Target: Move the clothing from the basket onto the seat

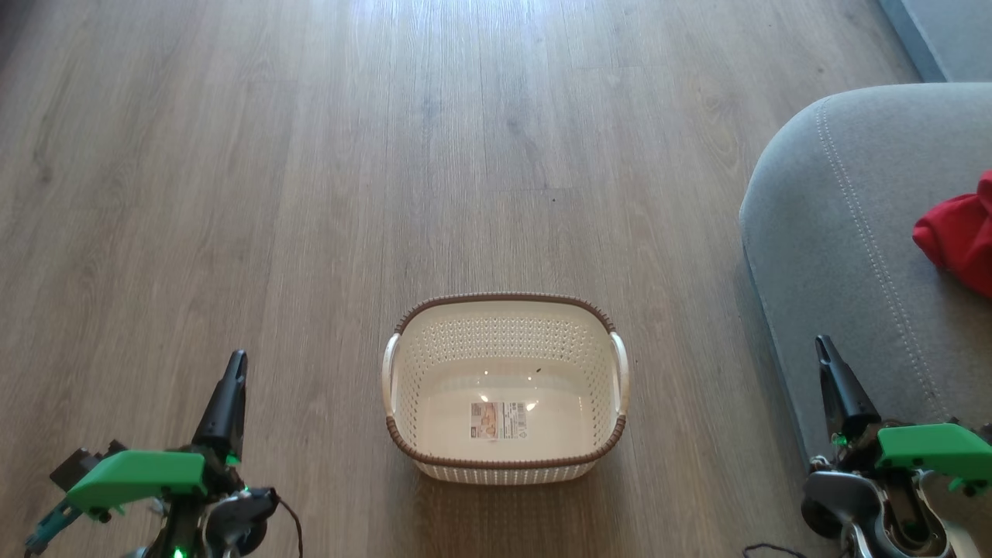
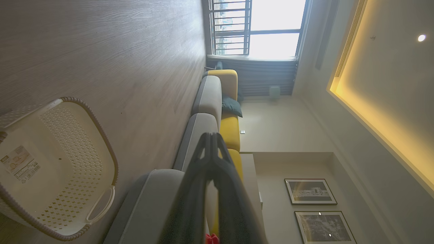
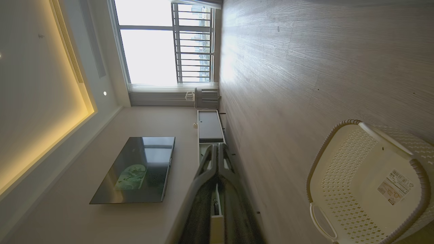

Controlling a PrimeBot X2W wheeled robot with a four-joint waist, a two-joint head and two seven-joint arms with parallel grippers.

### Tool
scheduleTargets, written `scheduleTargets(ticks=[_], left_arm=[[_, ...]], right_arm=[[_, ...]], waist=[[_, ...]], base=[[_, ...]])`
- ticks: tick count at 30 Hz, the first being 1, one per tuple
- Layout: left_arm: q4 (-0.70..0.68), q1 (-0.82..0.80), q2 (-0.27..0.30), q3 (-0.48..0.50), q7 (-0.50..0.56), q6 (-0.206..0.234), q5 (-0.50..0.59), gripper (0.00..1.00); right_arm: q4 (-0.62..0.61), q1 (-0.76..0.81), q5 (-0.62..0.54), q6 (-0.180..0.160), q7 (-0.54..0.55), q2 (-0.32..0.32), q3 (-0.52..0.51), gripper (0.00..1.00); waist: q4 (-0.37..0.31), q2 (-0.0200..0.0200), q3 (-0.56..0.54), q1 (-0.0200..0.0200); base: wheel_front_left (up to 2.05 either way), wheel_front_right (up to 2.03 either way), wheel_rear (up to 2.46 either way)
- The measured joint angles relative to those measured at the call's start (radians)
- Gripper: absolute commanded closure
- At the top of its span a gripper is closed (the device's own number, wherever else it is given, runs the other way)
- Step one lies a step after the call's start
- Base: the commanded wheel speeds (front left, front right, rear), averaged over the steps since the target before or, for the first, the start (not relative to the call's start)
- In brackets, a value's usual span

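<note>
Lower left, the left gripper (image 1: 235, 364) is clenched, fingers pressed together with nothing between them, poised over the wooden floor (image 1: 310, 155). Centre stage, the basket (image 1: 504, 297) sits on the floor, its bare cream bottom showing a label (image 1: 498, 420). Across at lower right, the right gripper (image 1: 824, 349) is clenched too, tips together, grasping nothing, right by the front edge of the seat (image 1: 837, 232). And there's the clothing (image 1: 957, 236), a red bundle lying on the seat at the far right, well apart from the basket.
</note>
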Motion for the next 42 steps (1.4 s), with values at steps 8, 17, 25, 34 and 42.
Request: scheduleTargets(ticks=[8,17,25,34,42], left_arm=[[0.000,0.000,0.000,0.000,0.000,0.000,0.000,1.00],[0.000,0.000,0.000,0.000,0.000,0.000,0.000,1.00],[0.000,0.000,0.000,0.000,0.000,0.000,0.000,1.00],[0.000,0.000,0.000,0.000,0.000,0.000,0.000,1.00],[0.000,0.000,0.000,0.000,0.000,0.000,0.000,1.00]], right_arm=[[0.000,0.000,0.000,0.000,0.000,0.000,0.000,1.00],[0.000,0.000,0.000,0.000,0.000,0.000,0.000,1.00],[0.000,0.000,0.000,0.000,0.000,0.000,0.000,1.00],[0.000,0.000,0.000,0.000,0.000,0.000,0.000,1.00],[0.000,0.000,0.000,0.000,0.000,0.000,0.000,1.00]], waist=[[0.000,0.0000,0.000,0.0000],[0.000,0.0000,0.000,0.0000],[0.000,0.0000,0.000,0.0000],[0.000,0.0000,0.000,0.0000],[0.000,0.0000,0.000,0.0000]], base=[[0.00,0.00,0.00],[0.00,0.00,0.00],[0.00,0.00,0.00],[0.00,0.00,0.00],[0.00,0.00,0.00]])
